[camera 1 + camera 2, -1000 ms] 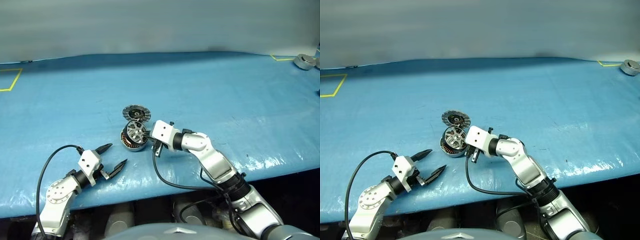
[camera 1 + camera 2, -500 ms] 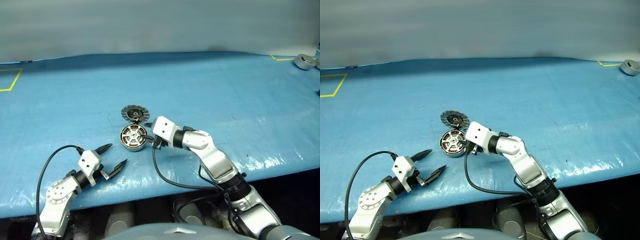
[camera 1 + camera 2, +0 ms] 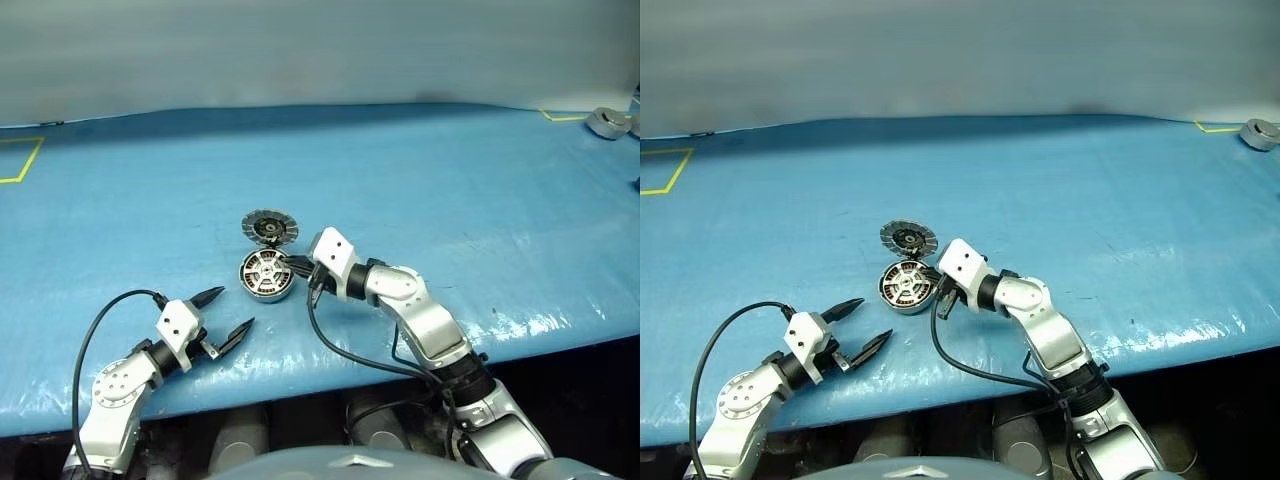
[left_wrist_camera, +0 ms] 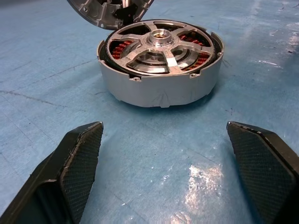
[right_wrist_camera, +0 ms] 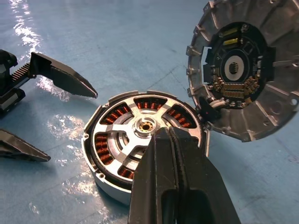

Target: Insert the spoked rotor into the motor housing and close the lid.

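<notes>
The motor housing stands on the blue table, a round grey cup with copper windings. The spoked rotor lies flat inside it, silver spokes and hub facing up. The lid stands tilted open behind the housing on its hinge, its dark inner side showing in the right wrist view. My right gripper is shut with nothing in it, its tips just over the housing's right rim. My left gripper stands wide open, a little in front and to the left of the housing, apart from it.
A grey round part lies at the far right corner by yellow tape. More yellow tape marks the far left. The table's front edge runs just under both arms. A black cable loops from the right wrist.
The rotor stood tilted on the housing at the right gripper's tips; it has dropped flat inside. The right gripper opened, then shut empty. The left arm kept still.
</notes>
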You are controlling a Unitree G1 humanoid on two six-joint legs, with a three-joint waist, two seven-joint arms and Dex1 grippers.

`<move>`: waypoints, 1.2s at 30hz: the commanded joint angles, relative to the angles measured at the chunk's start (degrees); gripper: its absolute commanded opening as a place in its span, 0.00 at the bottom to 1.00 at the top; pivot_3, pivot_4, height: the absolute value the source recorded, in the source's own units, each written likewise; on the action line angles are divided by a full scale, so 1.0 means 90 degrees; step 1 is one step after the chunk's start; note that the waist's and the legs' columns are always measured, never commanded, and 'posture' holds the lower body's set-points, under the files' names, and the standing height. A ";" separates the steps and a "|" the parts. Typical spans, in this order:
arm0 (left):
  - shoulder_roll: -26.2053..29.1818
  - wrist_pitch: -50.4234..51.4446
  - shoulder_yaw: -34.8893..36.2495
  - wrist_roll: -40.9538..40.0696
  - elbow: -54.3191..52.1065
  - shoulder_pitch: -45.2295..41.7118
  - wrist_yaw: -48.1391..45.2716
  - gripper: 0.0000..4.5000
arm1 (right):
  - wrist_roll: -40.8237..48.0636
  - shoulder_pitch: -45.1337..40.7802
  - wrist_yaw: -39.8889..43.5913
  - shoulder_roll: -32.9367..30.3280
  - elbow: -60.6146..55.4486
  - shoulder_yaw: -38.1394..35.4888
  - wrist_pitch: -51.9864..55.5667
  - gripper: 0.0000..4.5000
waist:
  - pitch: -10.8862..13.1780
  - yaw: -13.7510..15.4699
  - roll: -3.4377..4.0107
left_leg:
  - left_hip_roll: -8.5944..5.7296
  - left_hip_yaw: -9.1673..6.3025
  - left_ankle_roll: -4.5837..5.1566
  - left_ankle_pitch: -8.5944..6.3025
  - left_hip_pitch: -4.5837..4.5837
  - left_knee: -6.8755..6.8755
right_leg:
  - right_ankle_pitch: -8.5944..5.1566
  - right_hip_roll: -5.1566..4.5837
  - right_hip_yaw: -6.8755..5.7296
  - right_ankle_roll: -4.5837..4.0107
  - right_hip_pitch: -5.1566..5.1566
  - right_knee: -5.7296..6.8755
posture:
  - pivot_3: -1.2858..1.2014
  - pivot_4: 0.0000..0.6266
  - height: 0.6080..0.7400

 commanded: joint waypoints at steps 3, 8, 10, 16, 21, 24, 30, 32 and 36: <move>0.0009 -0.0126 0.0080 0.0009 -0.0141 0.0047 0.0047 1.00 | -0.0048 -0.0359 -0.0175 0.0207 0.0250 -0.0025 -0.0260 0.01 | 0.0000 -0.0002 0.0000 | 0.0000 0.0000 0.0000 0.0000 0.0000 0.0000 | 0.0000 0.0000 0.0000 0.0000 0.0000 0.0001 | 0.52 0.24 1.00; 0.0007 -0.0144 0.0087 0.0016 -0.0160 0.0102 0.0089 1.00 | -0.0064 -0.0525 -0.0337 0.0357 0.0756 -0.0062 -0.0360 0.01 | 0.0000 -0.0001 0.0001 | 0.0000 -0.0001 0.0000 0.0000 0.0000 -0.0002 | 0.0000 0.0001 -0.0001 -0.0001 -0.0002 0.0001 | 0.52 0.24 1.00; 0.0006 -0.0136 0.0079 0.0022 -0.0165 0.0096 0.0108 1.00 | -0.0099 -0.0510 -0.0331 0.0348 0.0878 -0.0001 -0.0373 0.01 | 0.0000 -0.0001 0.0001 | 0.0000 -0.0001 0.0000 0.0000 0.0000 -0.0002 | 0.0000 0.0000 -0.0001 -0.0001 -0.0002 0.0000 | 0.52 0.24 1.00; 0.0002 -0.0112 0.0070 0.0019 -0.0169 0.0051 0.0136 1.00 | -0.0151 -0.0300 -0.0266 0.0371 0.1083 0.0209 -0.0263 0.01 | 0.0000 -0.0008 0.0001 | 0.0000 -0.0001 0.0000 0.0000 0.0000 -0.0002 | 0.0000 0.0001 -0.0001 -0.0001 -0.0001 0.0001 | 0.52 0.24 1.00; -0.0006 -0.0110 0.0056 0.0026 -0.0138 0.0035 0.0136 1.00 | -0.0551 -0.0169 -0.0366 0.0254 0.1264 0.0493 -0.0406 0.01 | -0.0003 -0.0012 0.0001 | 0.0001 -0.0001 0.0000 0.0000 0.0003 -0.0003 | 0.0000 0.0002 -0.0001 -0.0001 0.0000 0.0002 | 0.52 0.24 1.00; -0.0005 -0.0100 0.0051 0.0035 -0.0109 -0.0046 0.0143 1.00 | -0.0654 -0.0124 -0.0410 0.0240 0.1280 0.0542 -0.0493 0.01 | -0.0006 -0.0012 0.0001 | 0.0001 0.0000 0.0000 0.0000 0.0008 -0.0003 | 0.0000 0.0002 -0.0001 -0.0001 0.0004 0.0002 | 0.52 0.24 1.00; -0.0004 -0.0124 0.0042 0.0039 -0.0094 -0.0034 0.0127 1.00 | -0.0578 -0.0209 -0.0417 0.0210 0.0819 0.0324 -0.0674 0.01 | -0.0007 -0.0007 -0.0001 | 0.0001 0.0001 0.0000 0.0000 0.0017 0.0001 | 0.0000 0.0001 0.0000 -0.0001 0.0014 0.0004 | 0.52 0.24 1.00; -0.0019 -0.0136 0.0036 0.0031 -0.0094 0.0015 0.0122 1.00 | -0.0489 -0.0180 -0.0393 0.0174 0.0504 0.0241 -0.0630 0.01 | -0.0007 -0.0002 -0.0001 | 0.0001 0.0000 0.0000 0.0000 0.0013 -0.0001 | 0.0000 0.0001 0.0000 -0.0001 0.0009 0.0003 | 0.52 0.24 1.00; -0.0039 -0.0150 0.0059 0.0031 -0.0108 0.0024 0.0161 1.00 | -0.0255 -0.0068 -0.0354 -0.0032 -0.0123 -0.0117 -0.0461 0.01 | -0.0005 0.0009 0.0000 | 0.0000 -0.0001 0.0000 0.0000 -0.0003 -0.0004 | 0.0000 0.0001 0.0000 -0.0001 -0.0005 0.0001 | 0.52 0.24 1.00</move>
